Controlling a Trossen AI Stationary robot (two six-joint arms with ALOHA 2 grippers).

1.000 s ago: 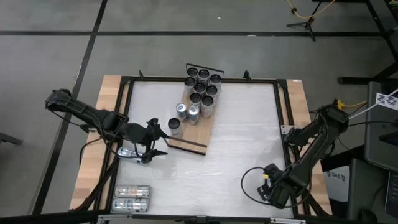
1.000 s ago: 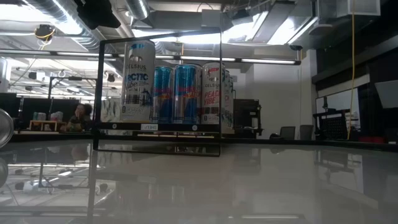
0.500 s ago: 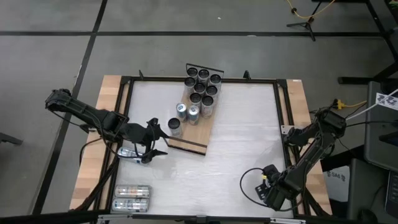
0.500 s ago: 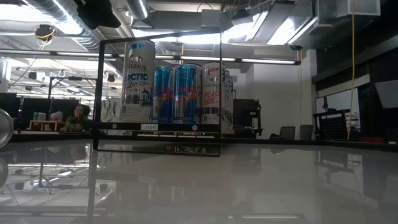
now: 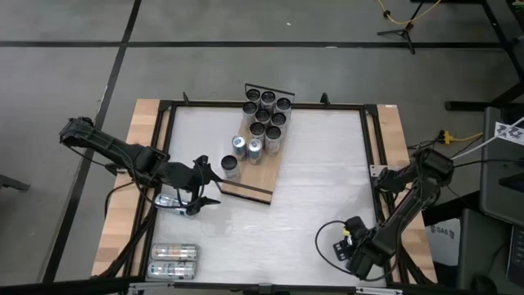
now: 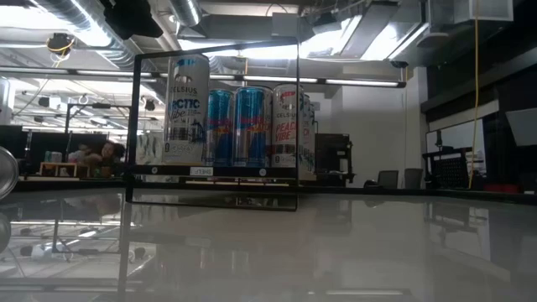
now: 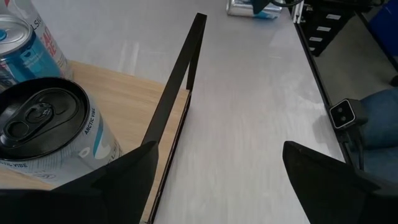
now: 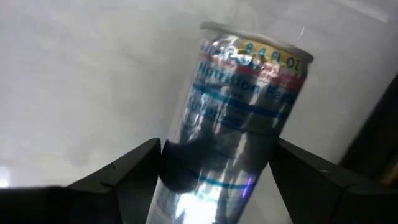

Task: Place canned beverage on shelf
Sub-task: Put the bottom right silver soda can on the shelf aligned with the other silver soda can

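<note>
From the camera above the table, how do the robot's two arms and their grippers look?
Both arms are dark, almost black, built of slim jointed segments. The left arm ends in a gripper with two dark pointed fingers. The right arm has black cables looping beside it on the table. In the wrist views the fingers look matte black, flat and wedge-shaped.

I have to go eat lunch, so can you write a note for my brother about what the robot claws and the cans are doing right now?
Left claw: open and empty, beside the near end of the shelf, next to the nearest can standing there.
Right claw: at the table's front right corner, open around a silver can.
Done: many cans stand on the shelf, most at its far end.
Left: bring the silver can to the shelf. Two more cans lie at the front left, and another lies under the left arm.
</note>
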